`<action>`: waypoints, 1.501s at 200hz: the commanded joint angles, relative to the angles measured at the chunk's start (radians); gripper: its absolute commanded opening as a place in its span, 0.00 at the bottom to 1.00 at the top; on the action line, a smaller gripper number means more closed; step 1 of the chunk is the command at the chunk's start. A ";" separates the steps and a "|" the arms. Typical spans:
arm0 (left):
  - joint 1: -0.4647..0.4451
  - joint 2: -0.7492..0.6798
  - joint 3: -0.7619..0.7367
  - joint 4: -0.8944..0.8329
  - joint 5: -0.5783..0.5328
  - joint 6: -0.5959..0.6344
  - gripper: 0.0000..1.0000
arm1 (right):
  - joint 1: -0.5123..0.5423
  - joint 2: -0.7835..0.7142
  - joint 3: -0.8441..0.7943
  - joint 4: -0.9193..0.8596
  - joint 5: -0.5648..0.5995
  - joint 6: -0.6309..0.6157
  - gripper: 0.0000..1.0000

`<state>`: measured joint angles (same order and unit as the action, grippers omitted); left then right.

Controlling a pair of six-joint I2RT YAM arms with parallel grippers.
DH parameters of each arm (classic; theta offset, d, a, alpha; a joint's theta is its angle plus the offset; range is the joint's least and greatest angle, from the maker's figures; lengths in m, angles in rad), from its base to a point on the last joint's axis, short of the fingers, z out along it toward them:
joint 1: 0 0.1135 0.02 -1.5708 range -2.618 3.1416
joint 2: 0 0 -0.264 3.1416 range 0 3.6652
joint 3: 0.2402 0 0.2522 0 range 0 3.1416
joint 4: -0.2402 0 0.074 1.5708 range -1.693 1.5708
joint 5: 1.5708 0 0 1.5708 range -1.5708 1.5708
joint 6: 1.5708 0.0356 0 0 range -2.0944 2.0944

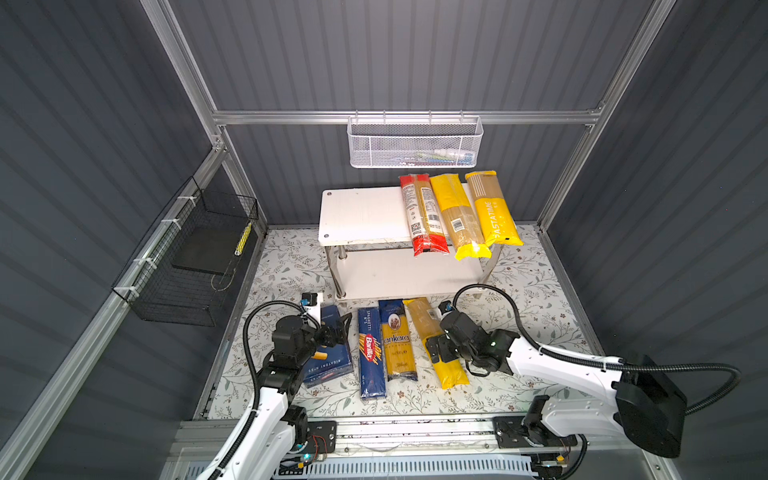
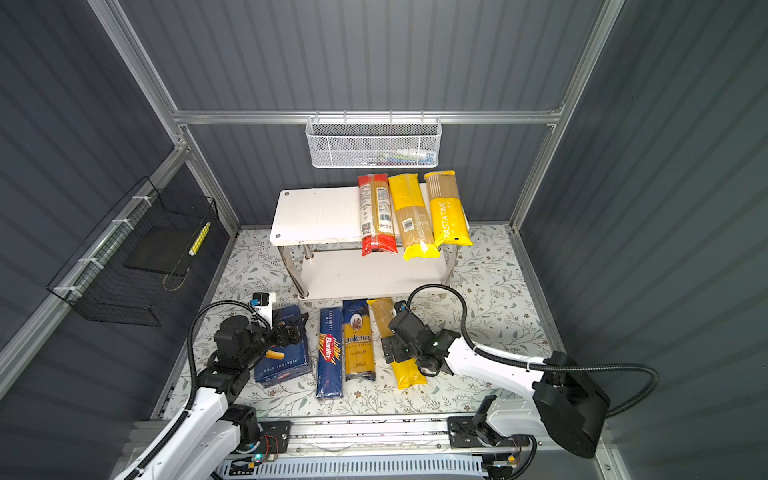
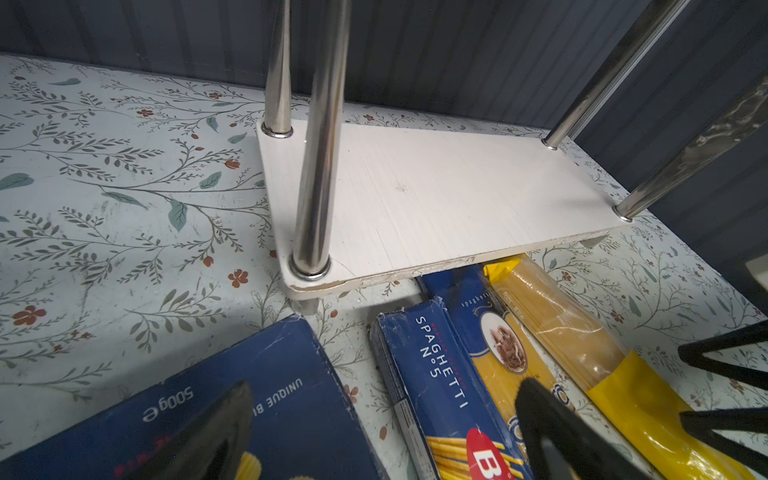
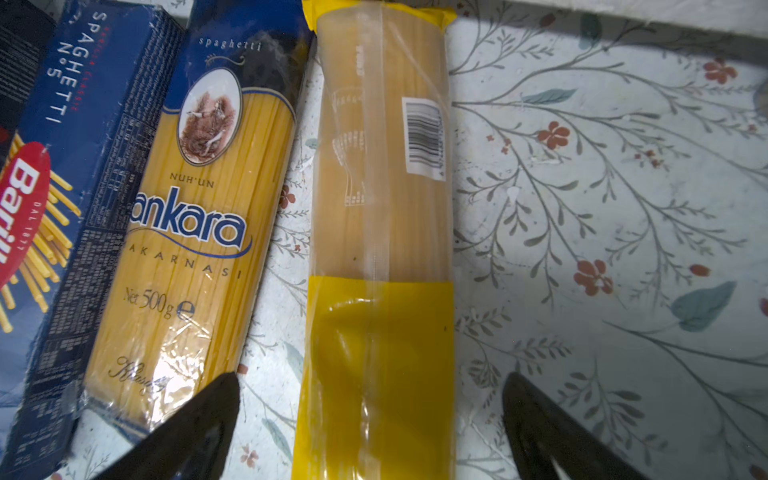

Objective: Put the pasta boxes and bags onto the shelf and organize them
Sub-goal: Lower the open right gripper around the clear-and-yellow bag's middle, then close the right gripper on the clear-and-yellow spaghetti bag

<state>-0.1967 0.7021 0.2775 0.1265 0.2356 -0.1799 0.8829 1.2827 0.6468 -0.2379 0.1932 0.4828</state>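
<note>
Right claw (image 4: 372, 380) agape, yellow bag (image 4: 382, 166) lying beneath

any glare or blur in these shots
Right wrist view: glare patches on the ankara bag; the right gripper is a soft, dark blur. Left wrist view: the left gripper is likewise out of focus, the chrome legs streaked with reflections. In both top views the shelf looks washed out on its top tier.

Left arm (image 1: 270, 409), right arm (image 1: 552, 365) — white shells, black joints, ribbed black cable loops (image 1: 248, 332); left gripper (image 1: 338, 328), right gripper (image 1: 432, 347) black
</note>
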 commanded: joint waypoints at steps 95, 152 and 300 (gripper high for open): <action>0.002 -0.007 0.012 -0.013 -0.012 -0.011 1.00 | -0.071 0.244 0.103 0.021 -0.071 -0.130 0.99; 0.002 -0.011 0.012 -0.014 -0.012 -0.012 1.00 | -0.071 0.319 0.133 0.026 -0.067 -0.124 0.99; 0.002 -0.010 0.012 -0.015 -0.015 -0.012 1.00 | -0.070 0.331 0.100 0.003 -0.037 -0.058 0.79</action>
<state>-0.1967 0.7021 0.2771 0.1265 0.2279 -0.1802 0.8116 1.6016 0.7670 -0.1886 0.1501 0.3885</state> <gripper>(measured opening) 0.995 0.829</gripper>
